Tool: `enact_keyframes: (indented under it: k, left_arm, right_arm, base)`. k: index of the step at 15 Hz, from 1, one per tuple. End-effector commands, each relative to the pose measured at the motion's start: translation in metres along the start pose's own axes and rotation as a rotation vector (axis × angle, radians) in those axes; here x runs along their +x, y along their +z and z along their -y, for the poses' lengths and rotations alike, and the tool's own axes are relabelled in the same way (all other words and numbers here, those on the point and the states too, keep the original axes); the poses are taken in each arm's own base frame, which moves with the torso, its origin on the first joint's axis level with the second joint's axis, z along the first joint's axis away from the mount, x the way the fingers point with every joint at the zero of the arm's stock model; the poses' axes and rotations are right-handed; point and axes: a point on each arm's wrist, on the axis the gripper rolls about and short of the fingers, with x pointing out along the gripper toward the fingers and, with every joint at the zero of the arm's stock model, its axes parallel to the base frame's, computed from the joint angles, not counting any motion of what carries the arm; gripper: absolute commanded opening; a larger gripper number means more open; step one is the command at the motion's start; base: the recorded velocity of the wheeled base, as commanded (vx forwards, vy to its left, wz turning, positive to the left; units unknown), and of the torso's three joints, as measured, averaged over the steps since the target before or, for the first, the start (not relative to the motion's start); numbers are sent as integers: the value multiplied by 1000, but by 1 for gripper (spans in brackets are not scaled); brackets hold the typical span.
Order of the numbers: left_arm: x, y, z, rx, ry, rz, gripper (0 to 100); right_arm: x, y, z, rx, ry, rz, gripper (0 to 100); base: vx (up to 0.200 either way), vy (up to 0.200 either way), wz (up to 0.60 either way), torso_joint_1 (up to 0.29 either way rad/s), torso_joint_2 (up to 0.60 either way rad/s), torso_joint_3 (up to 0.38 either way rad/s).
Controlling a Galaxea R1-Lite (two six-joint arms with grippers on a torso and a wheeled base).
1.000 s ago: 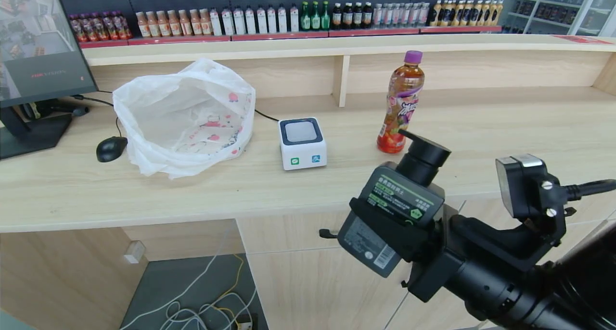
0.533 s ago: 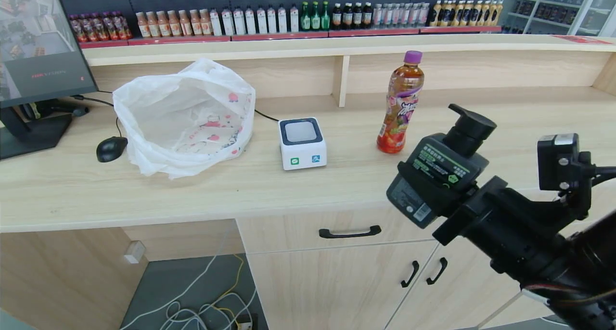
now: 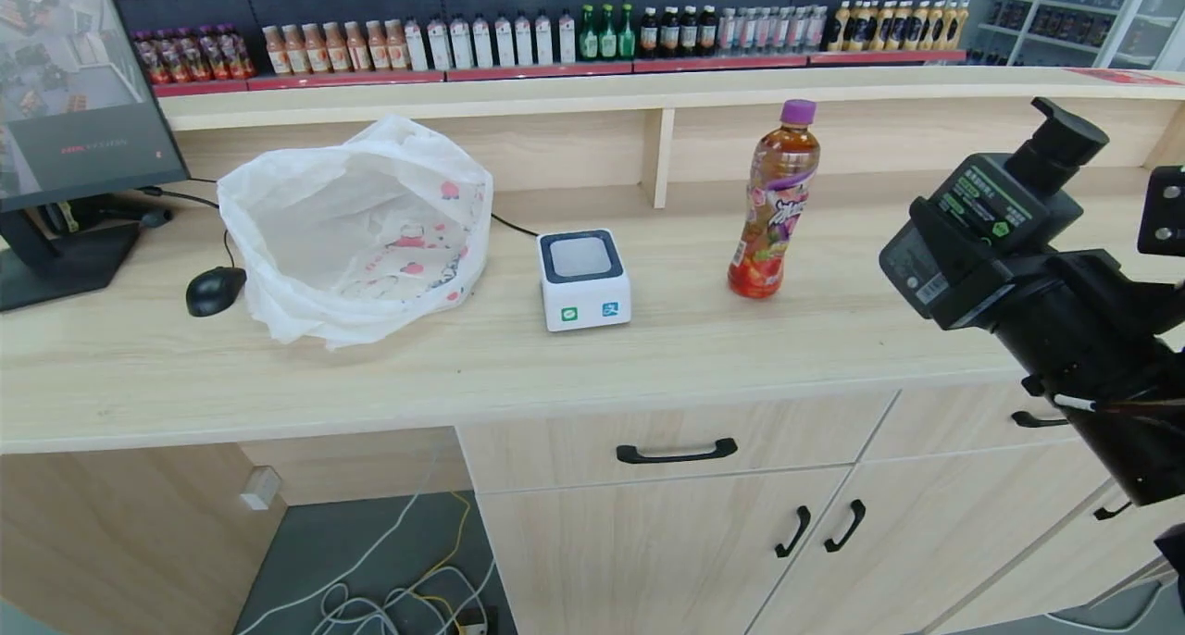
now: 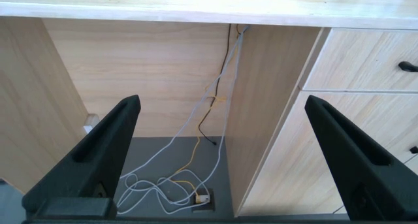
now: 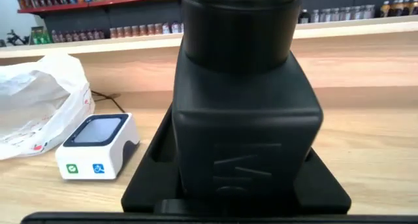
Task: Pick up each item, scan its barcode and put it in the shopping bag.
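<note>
The right end effector (image 3: 983, 279) is gripping a black pump bottle (image 3: 995, 211) by its lower body, jaws closed on its sides. It is holding the bottle in the air over the right part of the bench (image 3: 463, 367), tilted with the pump cap pointing up and away. A white barcode label is showing on the bottle's side near its base. In the right wrist view the bottle (image 5: 245, 126) is standing between the flat fingers (image 5: 153, 178).

The left end effector (image 4: 225, 159) is hanging low in front of the bench, fingers spread wide with nothing between them, facing the cables (image 4: 173, 185) on the floor.

On the bench, the white shopping bag (image 3: 356, 228) is sitting open at the left. The white barcode scanner (image 3: 583, 279) is standing just to its right, and a tea bottle (image 3: 773, 205) with a purple cap is standing upright further right. A black mouse (image 3: 215, 290) is lying left of the bag, below a monitor (image 3: 74, 89).
</note>
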Motion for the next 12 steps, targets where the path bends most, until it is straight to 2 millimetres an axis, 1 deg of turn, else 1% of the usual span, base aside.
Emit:
enact_keyframes:
  k: [1, 4, 5, 8, 10, 12]
  left_arm:
    - [0, 0, 0, -1, 1, 0, 100]
    - [0, 0, 0, -2, 1, 0, 100]
    - [0, 0, 0, -2, 1, 0, 100]
    - [0, 0, 0, -4, 1, 0, 100]
    - [0, 0, 0, -4, 1, -1, 100]
    - [0, 0, 0, -2, 1, 0, 100]
  right_arm:
    - [6, -1, 1, -2, -14, 9, 0]
    - [8, -4, 1, -1, -45, -1, 0]
    - [11, -6, -1, 8, -94, -1, 0]
    - [15, -8, -2, 9, -92, -1, 0]
    - [15, -14, -4, 6, -88, -23, 0]
    - [15, -15, -4, 6, -86, -29, 0]
  base:
    - [0, 200, 0, 7, 7, 2]
    - [0, 200, 0, 4, 2, 1]
    - [0, 200, 0, 2, 2, 2]
    - [0, 200, 0, 1, 2, 4]
    - [0, 200, 0, -2, 5, 5]
    - [0, 200, 0, 0, 0, 2]
